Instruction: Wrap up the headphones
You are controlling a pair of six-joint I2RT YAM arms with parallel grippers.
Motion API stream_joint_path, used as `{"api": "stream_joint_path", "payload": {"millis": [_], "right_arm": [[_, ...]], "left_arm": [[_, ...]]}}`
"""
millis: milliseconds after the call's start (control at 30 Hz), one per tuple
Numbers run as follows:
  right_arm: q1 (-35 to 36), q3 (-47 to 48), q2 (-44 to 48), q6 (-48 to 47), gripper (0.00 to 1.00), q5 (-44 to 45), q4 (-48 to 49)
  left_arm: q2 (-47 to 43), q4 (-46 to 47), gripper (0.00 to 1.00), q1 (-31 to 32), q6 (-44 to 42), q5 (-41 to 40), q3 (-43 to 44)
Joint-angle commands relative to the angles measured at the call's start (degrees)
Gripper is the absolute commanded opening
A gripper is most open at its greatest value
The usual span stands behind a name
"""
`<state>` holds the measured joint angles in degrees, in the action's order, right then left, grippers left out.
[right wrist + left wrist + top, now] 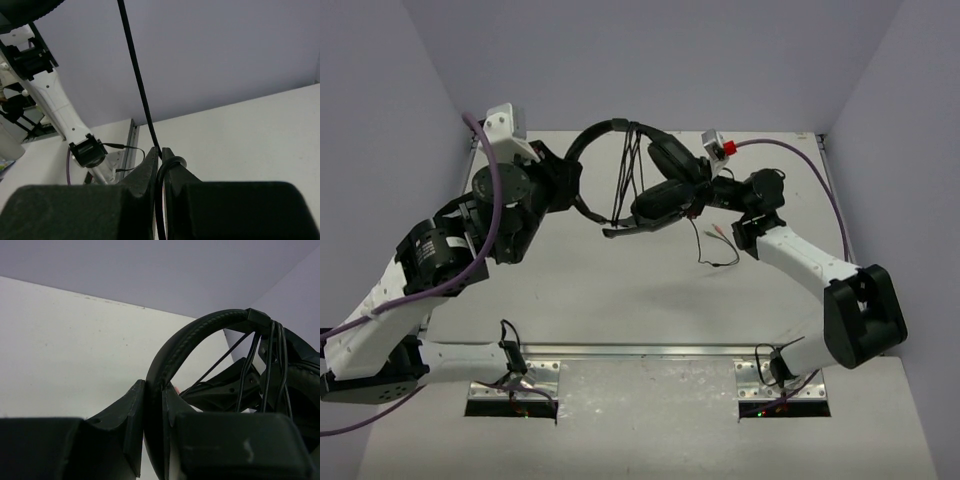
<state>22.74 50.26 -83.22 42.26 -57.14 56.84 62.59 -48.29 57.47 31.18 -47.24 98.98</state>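
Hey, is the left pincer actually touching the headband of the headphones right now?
Touching. The left wrist view shows the left pincer shut on the headband of the headphones, with the band clamped on both sides and no gap.

The whole table [620, 300] is taken in from a fixed point above and behind the arm bases, looking down and forward toward the far wall (the widest and most distant of the three views). The left wrist view is set low and very close behind the left gripper [154, 386] and is aimed along its jaws toward the back wall, so the headband [200, 327] is seen at close range. The right wrist view is placed equally close behind the right gripper [160, 151], tilted upward and turned toward the left arm [50, 100]. The headband and the cable [137, 75] are shared with the overhead view, and the pale tabletop is seen in all three.
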Motion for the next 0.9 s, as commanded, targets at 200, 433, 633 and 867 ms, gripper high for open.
{"api": "stream_joint_path", "payload": {"millis": [200, 433, 633, 867], "right_arm": [[1.96, -6.13, -3.7, 11.67, 0.06, -0.69, 18.02], [1.16, -13.6, -2.83, 22.95, 0.01, 14.33, 27.45], [1.08, -18.62, 5.52, 21.38, 0.01, 29.21, 23.22], [0.99, -21.43, 7.63, 27.87, 0.01, 31.92, 27.88]], "left_arm": [[2.54, 12.78, 0.0, 0.53, 7.49, -15.49, 9.74], [-2.29, 20.17, 0.0, 0.53, 7.49, -16.56, -2.1], [-6.42, 17.54, 0.0, 0.53, 14.69, -19.2, -8.97], [-5.81, 14.81, 0.0, 0.53, 18.92, -20.52, -9.24]]}}
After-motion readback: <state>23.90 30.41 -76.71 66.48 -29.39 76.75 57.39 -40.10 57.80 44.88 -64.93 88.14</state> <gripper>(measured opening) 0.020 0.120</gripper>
